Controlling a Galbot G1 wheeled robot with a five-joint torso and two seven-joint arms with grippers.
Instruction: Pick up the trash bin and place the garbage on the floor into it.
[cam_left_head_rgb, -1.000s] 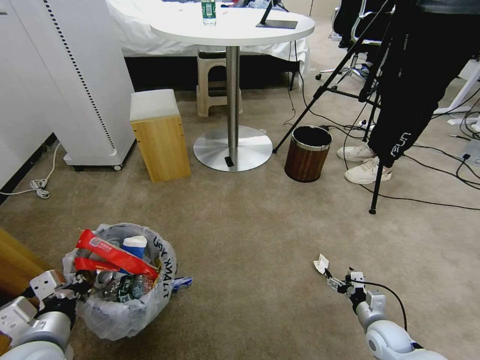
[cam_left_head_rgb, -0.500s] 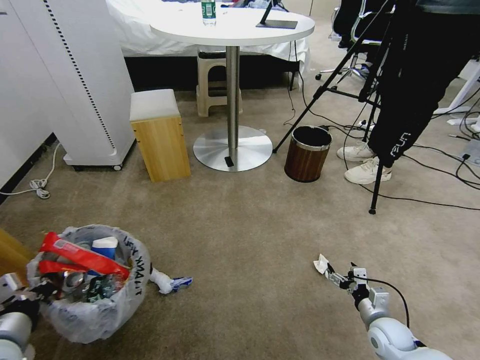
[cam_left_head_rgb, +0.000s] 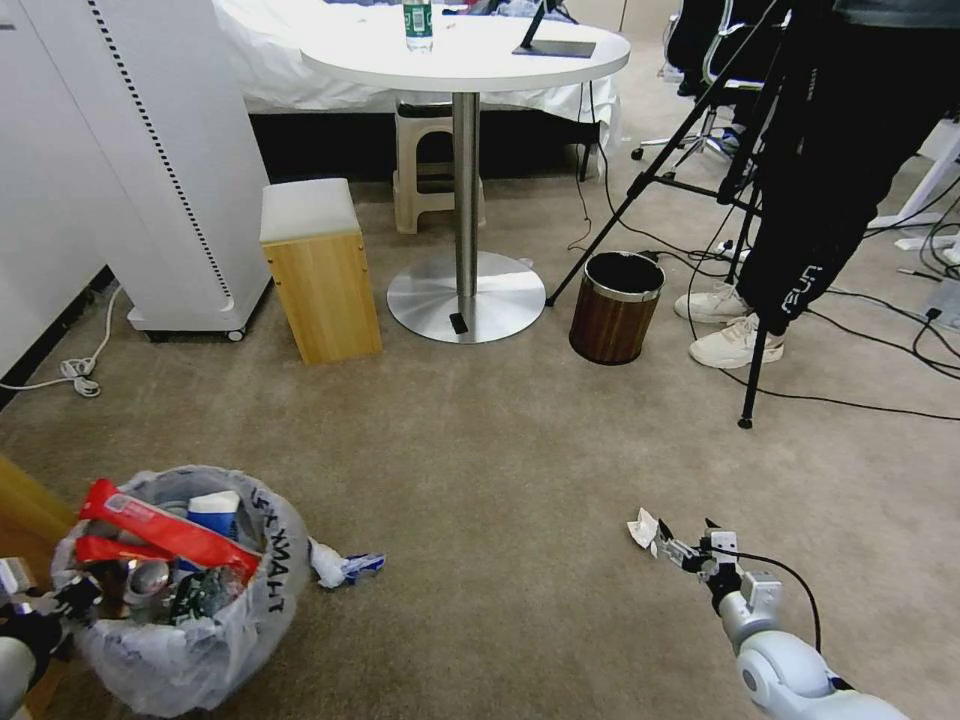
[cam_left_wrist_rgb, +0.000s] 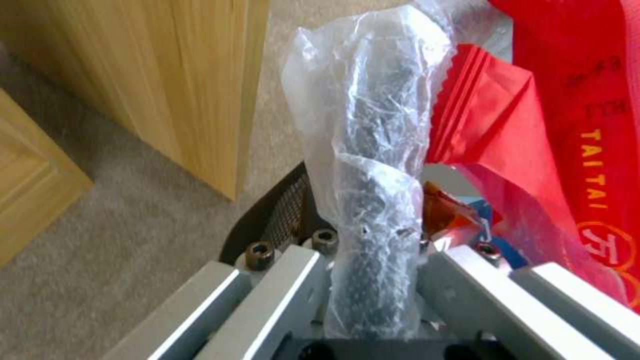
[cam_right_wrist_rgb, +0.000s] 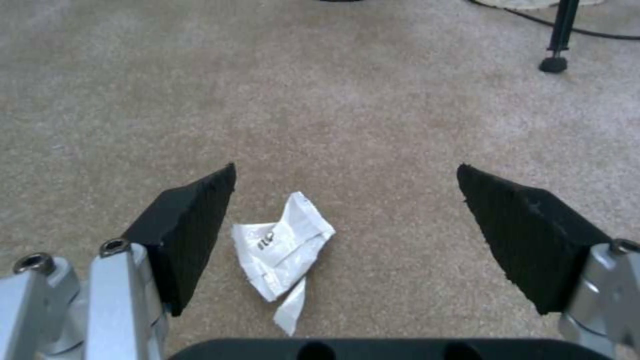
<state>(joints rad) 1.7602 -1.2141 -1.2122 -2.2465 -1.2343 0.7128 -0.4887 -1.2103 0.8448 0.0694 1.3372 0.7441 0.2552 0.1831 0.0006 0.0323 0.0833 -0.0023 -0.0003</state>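
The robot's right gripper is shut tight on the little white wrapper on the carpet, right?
Not quite. The right gripper is open, its pads spread wide with the white wrapper lying loose on the carpet between them, nearer one pad. The right wrist view shows this.

Yellow letters "TAITAI" ran down a red snack bag (cam_left_wrist_rgb: 587, 150), above a round yellow emblem, just beside the left gripper's fingers (cam_left_wrist_rgb: 467, 295), which clamped the bagged rim of the trash bin (cam_left_wrist_rgb: 373, 200). Black letters on the bin's clear plastic bag (cam_left_head_rgb: 275, 560) could not be read. The crumpled white wrapper (cam_right_wrist_rgb: 283, 247) between the right gripper's spread fingers (cam_right_wrist_rgb: 187, 235) carried small dark print, too faint to read.
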